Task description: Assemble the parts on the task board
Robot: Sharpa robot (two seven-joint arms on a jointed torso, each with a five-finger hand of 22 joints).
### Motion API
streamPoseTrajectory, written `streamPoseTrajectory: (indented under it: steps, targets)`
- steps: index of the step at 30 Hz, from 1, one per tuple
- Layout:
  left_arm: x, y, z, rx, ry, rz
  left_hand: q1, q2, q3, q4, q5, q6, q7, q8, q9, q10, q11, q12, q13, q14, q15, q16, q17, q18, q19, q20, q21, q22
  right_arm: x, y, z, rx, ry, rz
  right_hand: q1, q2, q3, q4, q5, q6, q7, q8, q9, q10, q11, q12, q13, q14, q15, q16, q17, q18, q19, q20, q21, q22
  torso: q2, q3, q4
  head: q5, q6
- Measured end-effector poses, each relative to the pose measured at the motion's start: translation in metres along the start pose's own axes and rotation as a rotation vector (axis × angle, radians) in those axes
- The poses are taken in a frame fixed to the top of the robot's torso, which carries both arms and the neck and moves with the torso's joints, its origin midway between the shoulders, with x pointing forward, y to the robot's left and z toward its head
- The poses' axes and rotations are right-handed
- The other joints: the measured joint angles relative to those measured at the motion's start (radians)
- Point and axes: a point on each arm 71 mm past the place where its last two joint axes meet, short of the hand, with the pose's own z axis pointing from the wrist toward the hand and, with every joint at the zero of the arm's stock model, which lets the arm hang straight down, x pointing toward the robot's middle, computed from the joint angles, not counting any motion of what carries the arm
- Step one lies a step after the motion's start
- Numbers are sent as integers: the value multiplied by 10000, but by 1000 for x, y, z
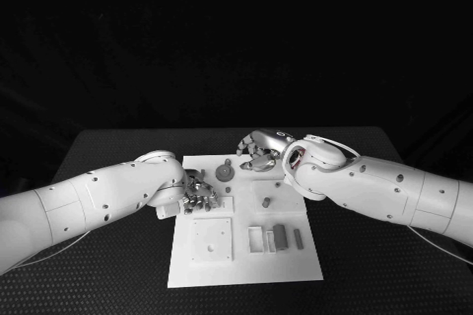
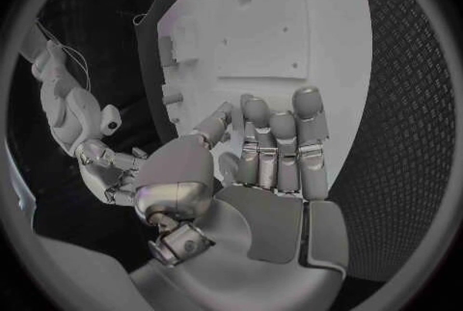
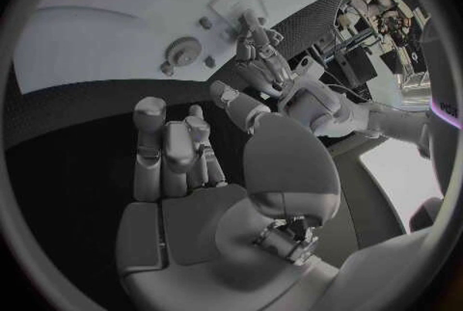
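Observation:
The white task board [image 1: 247, 260] lies in the middle of the black table. A grey gear [image 1: 225, 173] sits near its far edge, with a short peg [image 1: 265, 202] standing further in. My left hand [image 1: 197, 195] is at the board's left edge, fingers straight and close together over the board [image 2: 289, 18], holding a small grey piece. My right hand [image 1: 260, 151] hovers at the board's far edge just beyond the gear [image 3: 184, 52]. Its fingers [image 3: 169, 145] are loosely bent, the thumb stands apart, and nothing is in it.
A square inset plate [image 1: 212, 240] occupies the board's near left. Beside it lie two upright grey blocks [image 1: 280, 236] and a slot piece [image 1: 256, 238]. Black table [image 1: 374, 274] surrounds the board on all sides.

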Motion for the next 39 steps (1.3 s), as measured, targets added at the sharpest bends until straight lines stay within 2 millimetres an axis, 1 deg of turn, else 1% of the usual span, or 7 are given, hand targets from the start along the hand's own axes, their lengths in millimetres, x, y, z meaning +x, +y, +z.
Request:
streamPoseTrajectory:
  steps: [8, 11, 15, 24, 31, 35, 39]
  targets:
    - [0, 1, 0, -42, -7, -5, -261, -346, -121, 254, 60, 37, -37, -21, 19, 20, -20, 0, 0, 74, -75, 0, -18, 0, -69, -69, 1, 0, 0, 0, 0, 7, 0, -2, 0, 0, 0, 0, 0, 1, -2, 0, 0, 0, 0, 0, -8, 0, 0, 0, 0, 0, -2, 2, 0, 0, 1, 0, 0, -5, -12]
    - [0, 2, 0, -66, -15, -8, -366, -449, -448, 150, 119, 72, -72, -82, 62, 19, -22, 0, 0, 69, -114, 0, -29, 1, -104, -105, 1, 5, 0, 0, 0, 9, 2, -3, 0, 0, 0, 0, 0, 2, -3, 0, 1, 0, 0, 0, -8, 0, 0, 0, 1, -1, -2, 3, 0, 0, 2, -3, 0, -12, -12]
    - [0, 2, 1, -83, -25, -12, -478, -561, -546, 168, 126, 100, -101, -83, 88, 19, -22, 0, 0, 53, -131, 1, -37, 1, -106, -106, 0, 8, 0, 0, 0, 10, 4, -3, 0, 0, 0, 0, 0, 4, -6, -26, 1, 0, 0, 0, -8, 0, 0, 0, -7, 0, -15, 17, 0, 0, 2, -5, 1, -14, -12]
    - [-1, 2, 1, -89, -26, -20, -636, -638, -666, 223, 127, 93, -94, -127, 91, 18, -21, 0, 0, 52, -131, 1, -41, 3, -106, -106, 0, 7, 0, 0, 0, 11, 5, -4, 0, 0, 0, 0, 0, 17, -21, -34, 2, 0, 0, 0, -8, 0, 0, 0, -7, 0, -14, 17, 0, 0, 1, -11, 4, -19, -25]
    - [0, 2, 1, -90, -21, -33, -845, -847, -808, 319, 79, 92, -93, -130, 91, 18, -21, 0, 0, 52, -130, 1, -51, 3, -106, -105, 0, 5, 0, -1, 0, 12, 2, -4, 0, 0, 4, -3, 0, 15, -27, -33, 2, 0, 0, 0, -7, 0, 0, 0, -6, 1, 38, -1, 0, 0, -1, -12, 4, -21, -31]
    - [-1, 2, 1, -89, -16, -48, -847, -850, -847, 358, 79, 92, -93, -179, 95, 18, -21, 0, 0, 52, -129, 1, -57, 5, -105, -104, 0, 5, 0, -1, 0, 10, 1, -4, 0, 0, 29, -29, 0, 15, -29, -33, -7, 0, 0, 0, -16, 0, -1, 0, -6, 1, 39, -1, 0, 0, -2, -12, 5, -21, -32]
    - [-1, 3, 1, -87, -11, -59, -931, -933, -847, 358, 39, 92, -93, -182, 100, 18, -21, 0, 0, 52, -128, 0, -59, 4, -105, -104, -40, 5, 0, -1, 0, 11, 1, -4, 0, 0, 29, -29, 0, 10, -26, -32, -7, 0, 0, 0, -16, 1, -1, 0, -4, 0, 39, 0, 0, 0, -2, -11, 5, -22, -32]
